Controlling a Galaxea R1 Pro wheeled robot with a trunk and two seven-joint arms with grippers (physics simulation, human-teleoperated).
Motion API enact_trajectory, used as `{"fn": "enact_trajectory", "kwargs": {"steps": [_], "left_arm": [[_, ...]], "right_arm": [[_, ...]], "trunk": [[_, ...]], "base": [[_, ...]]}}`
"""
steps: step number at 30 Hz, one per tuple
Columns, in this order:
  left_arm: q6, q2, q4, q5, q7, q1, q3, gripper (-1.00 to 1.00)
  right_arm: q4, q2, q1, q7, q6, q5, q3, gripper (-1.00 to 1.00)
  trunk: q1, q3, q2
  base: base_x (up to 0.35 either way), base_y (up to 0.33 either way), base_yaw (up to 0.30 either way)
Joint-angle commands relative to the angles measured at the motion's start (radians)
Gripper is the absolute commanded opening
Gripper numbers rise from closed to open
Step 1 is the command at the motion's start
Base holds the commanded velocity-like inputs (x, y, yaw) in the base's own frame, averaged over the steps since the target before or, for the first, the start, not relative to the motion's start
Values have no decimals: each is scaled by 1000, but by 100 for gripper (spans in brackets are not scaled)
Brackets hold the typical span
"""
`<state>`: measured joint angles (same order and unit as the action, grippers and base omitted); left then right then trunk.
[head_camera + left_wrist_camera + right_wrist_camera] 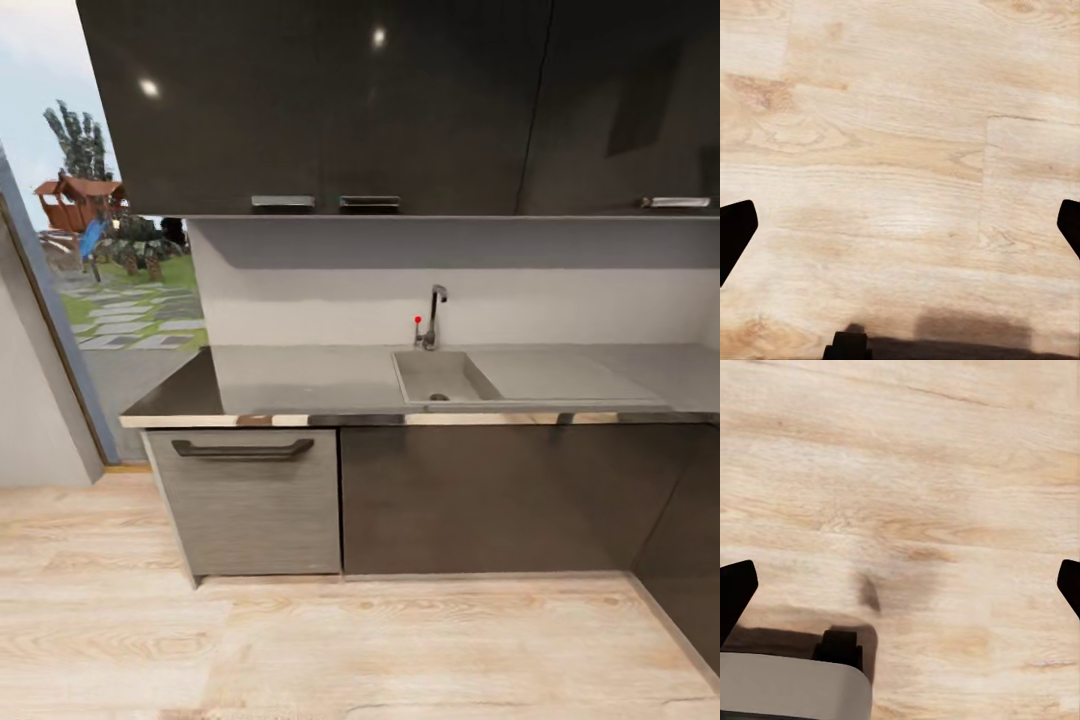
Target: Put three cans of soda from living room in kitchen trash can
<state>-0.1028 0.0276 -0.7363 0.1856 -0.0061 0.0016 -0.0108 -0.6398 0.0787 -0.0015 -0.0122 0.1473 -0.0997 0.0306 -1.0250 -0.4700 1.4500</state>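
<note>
I face the kitchen: dark cabinets under a grey countertop. The three soda cans and the trash can are out of view. In the left wrist view my left gripper is open over light wood floor, its dark fingertips far apart with nothing between them. In the right wrist view my right gripper is also open above the plank floor, with nothing between its fingertips.
A sink with a faucet is set in the countertop. Glossy upper cabinets hang above. A grey drawer front with a dark handle is at the left. A glazed opening shows a garden. More dark cabinets stand at the right.
</note>
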Motion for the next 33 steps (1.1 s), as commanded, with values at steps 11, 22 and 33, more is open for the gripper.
{"fn": "enact_trajectory", "kwargs": {"steps": [11,22,33], "left_arm": [[0,0,0,0,0,0,0,100],[0,1,-1,-1,-1,0,0,100],[1,2,-1,-2,-1,0,0,100]], "right_arm": [[0,0,0,0,0,-1,0,100],[0,0,0,0,0,-2,0,100],[0,0,0,0,0,-3,0,100]], "trunk": [[0,0,0],[0,0,0],[0,0,0]], "base": [[0,0,291],[0,0,291],[0,0,291]]}}
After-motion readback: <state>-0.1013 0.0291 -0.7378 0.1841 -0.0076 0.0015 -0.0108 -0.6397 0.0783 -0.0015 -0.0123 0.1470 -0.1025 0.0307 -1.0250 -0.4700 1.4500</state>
